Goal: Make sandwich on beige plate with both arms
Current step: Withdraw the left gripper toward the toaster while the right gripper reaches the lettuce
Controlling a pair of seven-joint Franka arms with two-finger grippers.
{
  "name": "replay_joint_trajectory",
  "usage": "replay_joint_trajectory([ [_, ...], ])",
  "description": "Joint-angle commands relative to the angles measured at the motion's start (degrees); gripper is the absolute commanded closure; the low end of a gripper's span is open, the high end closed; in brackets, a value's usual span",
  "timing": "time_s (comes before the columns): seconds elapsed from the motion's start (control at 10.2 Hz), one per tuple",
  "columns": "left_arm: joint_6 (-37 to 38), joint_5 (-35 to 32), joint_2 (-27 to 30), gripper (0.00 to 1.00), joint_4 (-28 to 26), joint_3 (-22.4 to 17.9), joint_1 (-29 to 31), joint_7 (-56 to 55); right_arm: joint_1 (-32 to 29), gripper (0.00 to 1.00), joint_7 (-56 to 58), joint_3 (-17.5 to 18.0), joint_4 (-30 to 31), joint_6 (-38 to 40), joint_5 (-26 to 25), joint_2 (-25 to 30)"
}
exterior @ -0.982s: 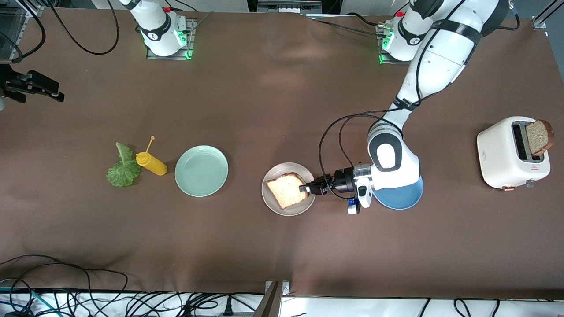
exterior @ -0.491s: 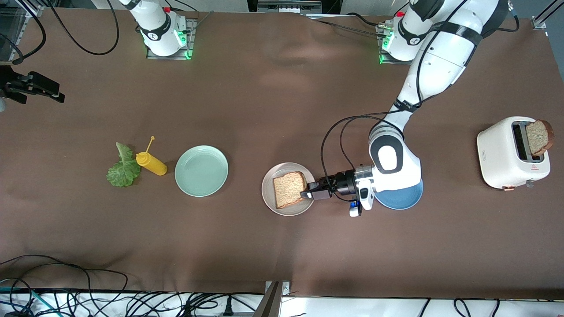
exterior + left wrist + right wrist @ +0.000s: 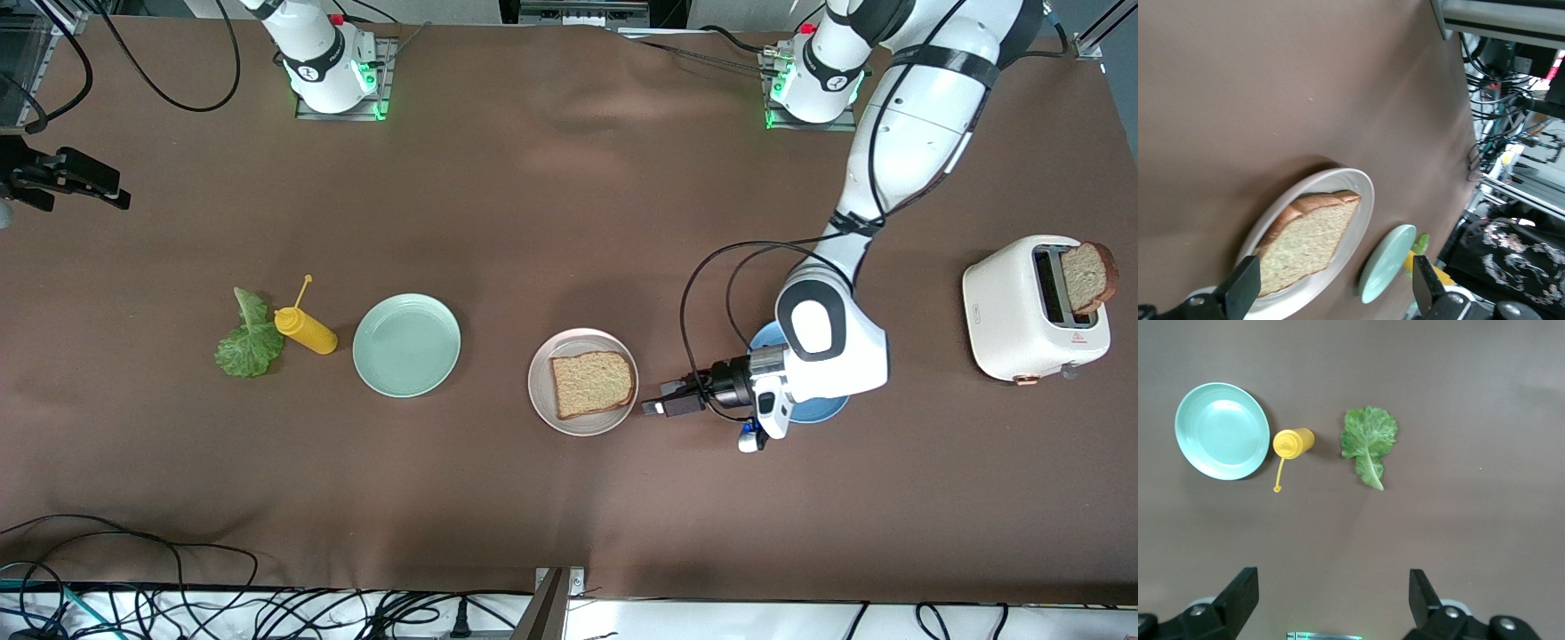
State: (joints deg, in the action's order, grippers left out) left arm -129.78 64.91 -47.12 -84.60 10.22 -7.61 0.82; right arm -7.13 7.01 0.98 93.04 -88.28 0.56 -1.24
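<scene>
Beige plate (image 3: pixel 582 382): mid-table, and we've got one bread slice (image 3: pixel 593 384) lying flat on it — first layer down.
Left gripper (image 3: pixel 656 409): just beside the plate's rim toward the left arm's end, fingers (image 3: pixel 1243 293) spread wide, nothing between them.
Right gripper (image 3: pixel 1331 603): we wait high over the lettuce end of the table, fingers wide apart and empty.
Lettuce (image 3: pixel 246 336): on the cloth beside the yellow bottle (image 3: pixel 305 330), untouched.
Second slice (image 3: pixel 1086 276): standing in the toaster (image 3: pixel 1022 311).
Left to do, we reckon: lettuce onto the bread, then the top slice — roughly a third done.
</scene>
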Motion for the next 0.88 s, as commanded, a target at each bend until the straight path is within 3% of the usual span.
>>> replay_joint_trajectory([
  [0.0, 1.28, -11.06, 4.21, 0.00, -0.39, -0.38, 0.32, -9.30, -1.48, 0.00, 0.12, -0.10, -0.66, -0.92, -0.29, -2.01],
  [0.2, 6.80, -21.27, 7.47, 0.00, -0.30, -0.38, 2.95, -11.71, -4.54, 0.00, 0.11, -0.36, -0.66, -0.23, 0.49, -7.95],
  [0.49, 16.01, -33.32, 12.83, 0.00, -0.21, -0.47, 6.72, -12.86, -5.00, 0.00, 0.11, -0.37, -0.66, -1.36, -1.26, -11.14],
  [0.79, 25.78, -44.84, 20.11, 0.00, -0.12, -0.47, 10.33, -12.60, -5.00, 0.00, 0.99, -0.37, 2.13, -9.60, -2.93, -17.90],
])
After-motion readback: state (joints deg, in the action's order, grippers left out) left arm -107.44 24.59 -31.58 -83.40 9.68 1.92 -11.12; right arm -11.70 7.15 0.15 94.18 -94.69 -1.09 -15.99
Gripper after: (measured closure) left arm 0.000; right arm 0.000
